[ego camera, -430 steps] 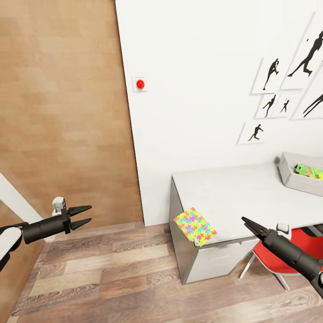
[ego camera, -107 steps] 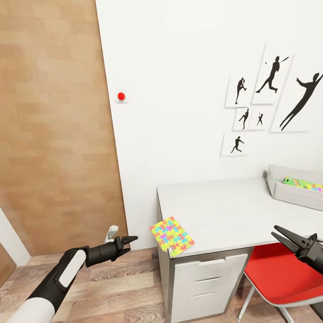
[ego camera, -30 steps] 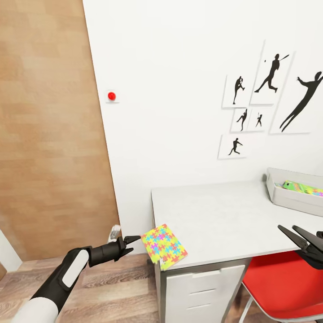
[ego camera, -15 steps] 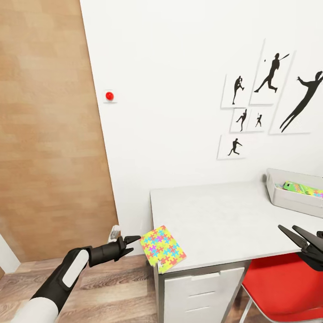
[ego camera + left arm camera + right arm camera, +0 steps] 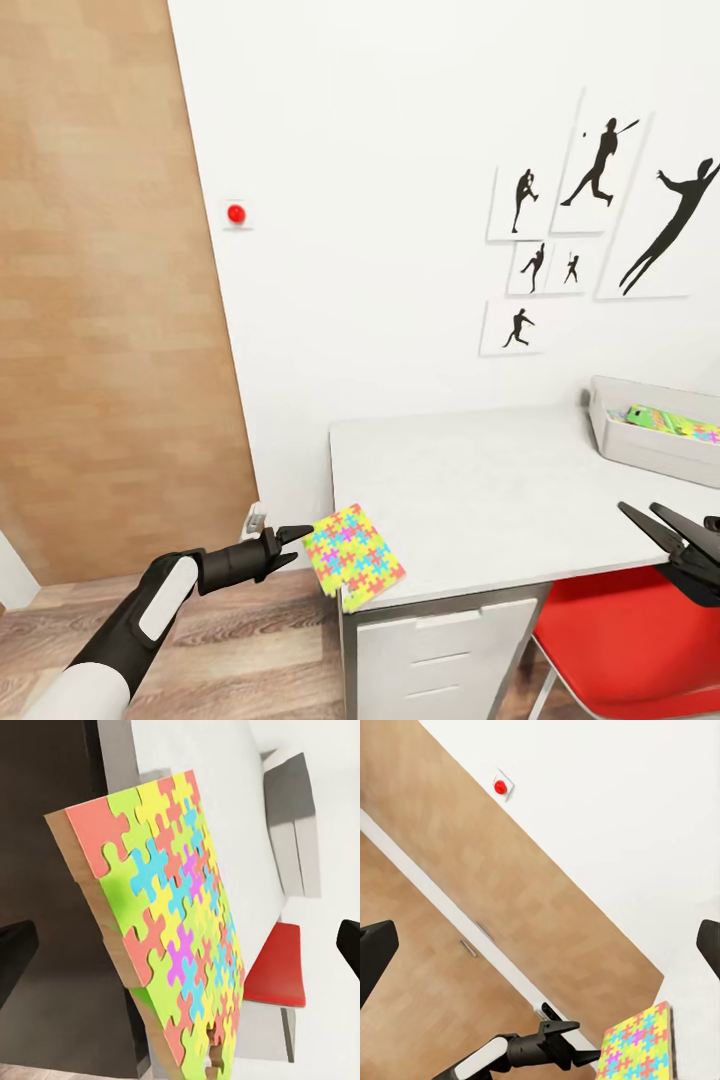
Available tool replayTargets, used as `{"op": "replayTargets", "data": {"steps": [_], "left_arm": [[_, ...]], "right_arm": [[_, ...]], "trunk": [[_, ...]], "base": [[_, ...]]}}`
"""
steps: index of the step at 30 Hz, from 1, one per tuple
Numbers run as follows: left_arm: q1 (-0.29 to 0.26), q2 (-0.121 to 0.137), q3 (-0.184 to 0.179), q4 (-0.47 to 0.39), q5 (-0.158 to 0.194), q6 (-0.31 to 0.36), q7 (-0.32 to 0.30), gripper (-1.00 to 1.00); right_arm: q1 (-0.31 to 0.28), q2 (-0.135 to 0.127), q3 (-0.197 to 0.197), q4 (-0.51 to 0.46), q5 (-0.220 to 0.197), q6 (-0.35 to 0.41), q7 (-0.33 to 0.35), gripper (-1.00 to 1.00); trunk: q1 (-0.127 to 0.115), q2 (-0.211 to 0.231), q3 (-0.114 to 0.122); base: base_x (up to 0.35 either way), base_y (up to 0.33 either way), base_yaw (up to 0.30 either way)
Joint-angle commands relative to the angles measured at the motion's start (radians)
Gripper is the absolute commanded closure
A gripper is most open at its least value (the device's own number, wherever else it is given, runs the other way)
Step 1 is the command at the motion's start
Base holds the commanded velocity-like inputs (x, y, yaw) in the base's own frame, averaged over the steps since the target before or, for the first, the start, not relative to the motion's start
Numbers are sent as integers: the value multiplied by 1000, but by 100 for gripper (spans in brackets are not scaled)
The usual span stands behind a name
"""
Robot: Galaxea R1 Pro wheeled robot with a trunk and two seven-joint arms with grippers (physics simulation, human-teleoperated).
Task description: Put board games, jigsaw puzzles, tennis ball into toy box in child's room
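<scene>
1. The jigsaw puzzle (image 5: 354,556) lies at the lower centre of the head view, on the near left corner of the table (image 5: 480,490), tilted and hanging over the edge.
2. The left gripper (image 5: 293,540) sits at lower left, its tips just beside the puzzle's left edge. In the left wrist view the puzzle (image 5: 176,934) lies between its spread fingers, untouched.
3. The right gripper (image 5: 655,524) is at the lower right edge, jaws parted and empty, above a red chair (image 5: 620,630).
4. The toy box (image 5: 650,435) stands at the right edge on the table, with a green-edged board game (image 5: 670,422) inside.
5. A red button (image 5: 236,213) sits on the white wall, upper left.
</scene>
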Motion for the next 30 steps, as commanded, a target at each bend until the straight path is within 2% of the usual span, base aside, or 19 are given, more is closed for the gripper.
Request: {"op": "replayTargets", "data": {"steps": [1,24,25,30], "left_arm": [[-1,1,-2,0,4,4,-1,-100],[-1,0,-2,0,4,5,-1,-100],[-1,0,-2,0,4,4,-1,100],[-1,1,-2,0,4,4,-1,100]], "right_arm": [[0,0,0,0,-1,5,1,-100],[0,1,1,0,-1,4,-3,-100],[0,1,1,0,-1,4,-3,-100],[-1,1,0,0,-1,4,-3,-100]], "trunk": [[0,-1,-1],[0,-1,-1],[0,-1,-1],[0,-1,-1]], "base": [[41,-1,0],[3,-60,0],[0,-4,0],[0,-1,0]]}}
